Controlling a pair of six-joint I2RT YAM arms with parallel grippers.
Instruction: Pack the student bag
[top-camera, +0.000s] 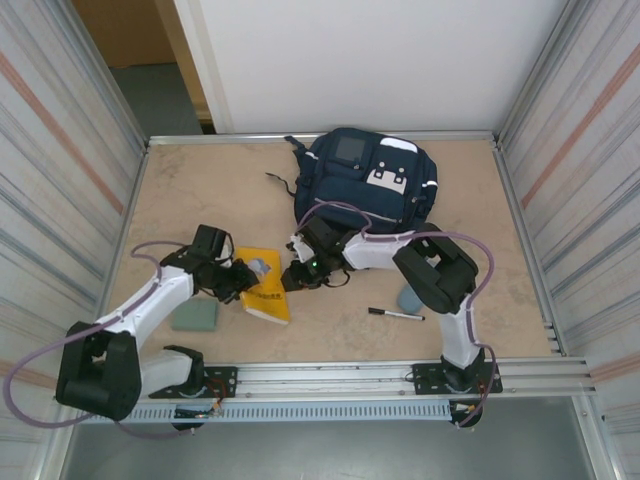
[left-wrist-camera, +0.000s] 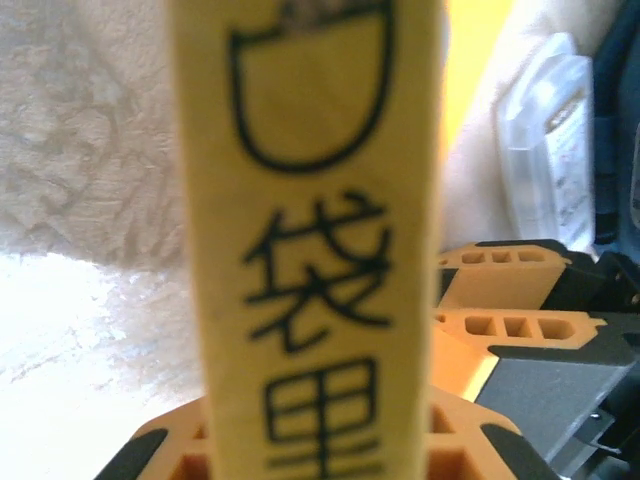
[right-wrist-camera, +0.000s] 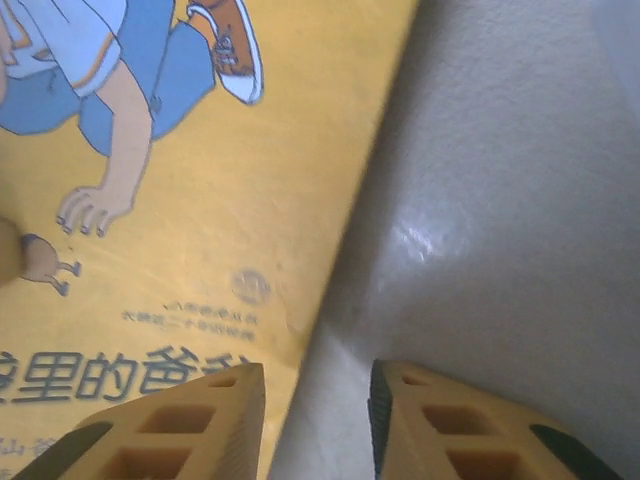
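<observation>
Top view: student bag (top-camera: 370, 180) lies far-centre; yellow book (top-camera: 265, 292) sits nearer, between left gripper (top-camera: 243, 278) and right gripper (top-camera: 297, 277).
Left wrist: left gripper clenched on the book's spine, likely for lifting.
Right wrist: right gripper released, its 2 fingers (right-wrist-camera: 180, 420) parted astride the book's edge, grasping nothing.

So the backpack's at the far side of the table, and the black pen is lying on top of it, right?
Not quite. The backpack is at the far side of the table, but the black pen lies on the bare surface, well apart from it, as the top view shows.
</observation>
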